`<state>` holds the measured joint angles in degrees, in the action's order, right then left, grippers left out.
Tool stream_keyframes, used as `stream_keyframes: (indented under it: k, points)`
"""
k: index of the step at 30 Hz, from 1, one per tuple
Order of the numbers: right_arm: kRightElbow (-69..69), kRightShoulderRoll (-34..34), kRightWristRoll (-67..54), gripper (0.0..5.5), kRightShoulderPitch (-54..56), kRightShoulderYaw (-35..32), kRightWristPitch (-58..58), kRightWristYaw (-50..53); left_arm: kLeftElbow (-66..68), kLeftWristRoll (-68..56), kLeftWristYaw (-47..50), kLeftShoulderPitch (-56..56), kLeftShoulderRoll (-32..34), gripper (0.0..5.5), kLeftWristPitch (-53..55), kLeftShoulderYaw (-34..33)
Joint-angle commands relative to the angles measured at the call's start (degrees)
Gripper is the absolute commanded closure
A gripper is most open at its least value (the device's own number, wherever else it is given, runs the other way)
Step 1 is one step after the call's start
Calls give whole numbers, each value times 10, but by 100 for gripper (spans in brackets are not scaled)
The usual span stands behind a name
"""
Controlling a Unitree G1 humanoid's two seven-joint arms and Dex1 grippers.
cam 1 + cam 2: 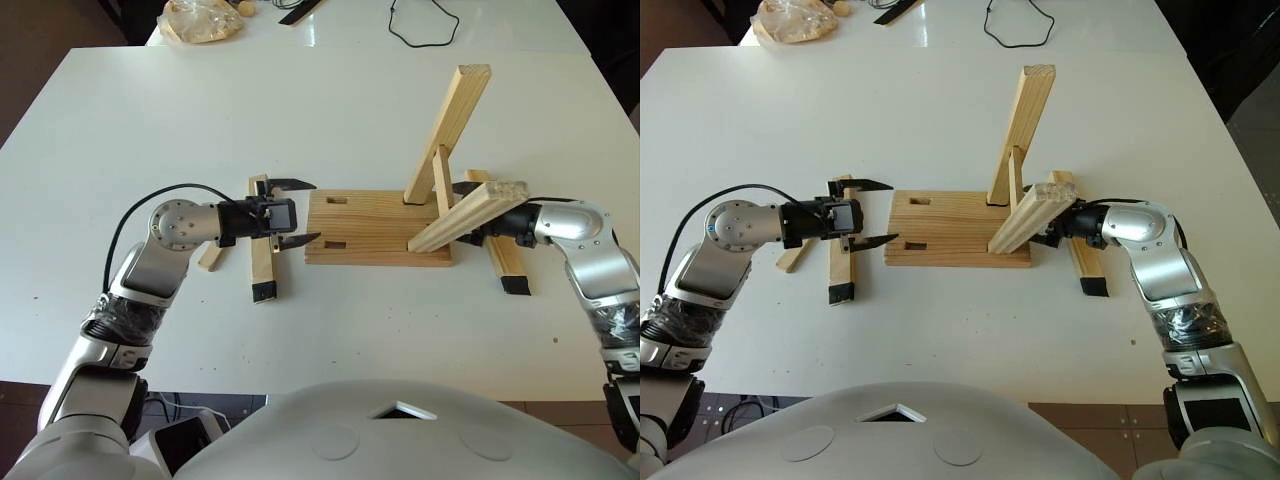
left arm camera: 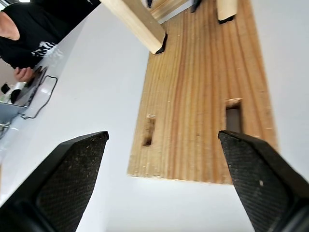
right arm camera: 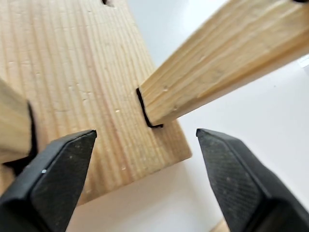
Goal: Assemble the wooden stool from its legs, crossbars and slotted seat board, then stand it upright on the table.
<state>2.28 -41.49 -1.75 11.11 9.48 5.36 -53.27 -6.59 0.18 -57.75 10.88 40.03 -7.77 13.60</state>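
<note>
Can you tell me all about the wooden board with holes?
The seat board lies flat on the white table, pale grainy wood. Of its four rectangular slots, two at its left end are empty; those at its right end hold a steep leg and another standing just as high. The open left gripper sits by the empty end.

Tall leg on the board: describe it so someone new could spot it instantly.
Find the seat board lying flat mid-table. Two legs stick out of its right end. The tall leg sits in the far slot and rises steeply, about as high as the other leg, which also stands up but tilts toward the robot.
</note>
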Motion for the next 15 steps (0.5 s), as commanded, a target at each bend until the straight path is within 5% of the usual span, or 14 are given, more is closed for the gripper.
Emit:
stream_keyframes:
  k: [1, 10, 15]
  points:
    - [47, 22, 15, 169, 38, 7, -22, 14, -35, -13, -23, -8, 14, 127, 19, 7]
    - [7, -27, -7, 169, -6, -21, -26, -39, -16, -64, -1, 63, -22, 127, 76, -34]
    - [-33, -50, -47, 169, -16, -61, 2, -59, 135, -32, 75, 153, -83, 127, 42, -40]
